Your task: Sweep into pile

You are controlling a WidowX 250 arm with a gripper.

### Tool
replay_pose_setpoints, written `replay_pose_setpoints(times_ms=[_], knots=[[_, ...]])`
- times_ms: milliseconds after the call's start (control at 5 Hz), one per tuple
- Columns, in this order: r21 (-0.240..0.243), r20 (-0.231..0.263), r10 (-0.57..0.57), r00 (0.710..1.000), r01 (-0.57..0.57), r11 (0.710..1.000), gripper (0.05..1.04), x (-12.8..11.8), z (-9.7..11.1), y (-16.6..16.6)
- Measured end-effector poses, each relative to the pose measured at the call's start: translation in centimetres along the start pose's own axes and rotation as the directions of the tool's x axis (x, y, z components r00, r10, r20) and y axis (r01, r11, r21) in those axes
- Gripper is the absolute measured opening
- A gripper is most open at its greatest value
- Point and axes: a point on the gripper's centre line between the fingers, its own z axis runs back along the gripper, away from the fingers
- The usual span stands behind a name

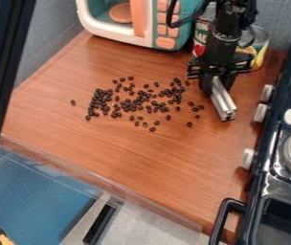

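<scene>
My gripper (216, 80) hangs over the right part of the wooden counter, shut on one end of a silver metal bar (223, 101). From there the bar slants down and slightly right, its free end low over the wood or on it; which of these I cannot tell. Left of the bar, dark beans (128, 103) lie scattered across the middle of the counter, denser at the left and centre. A few beans are close to the bar's left side, and a lone bean (73, 102) lies at the far left.
A toy microwave (164, 25) stands at the back, with cans (258, 48) behind the arm. Along the right edge is a dark toy stove (273, 167) with knobs facing the counter (141, 158). A clear strip (103, 181) lines the counter's front edge.
</scene>
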Motion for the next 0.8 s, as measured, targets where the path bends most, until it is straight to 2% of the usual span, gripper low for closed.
replay_pose_setpoints(times_ms=[200,800], knots=[[-0.003,-0.021,-0.008,1.000,0.008,1.000,0.391,-0.5,-0.5,0.3],[0.017,-0.008,0.003,1.000,-0.002,1.000,0.391,0.0,-1.3,3.2]])
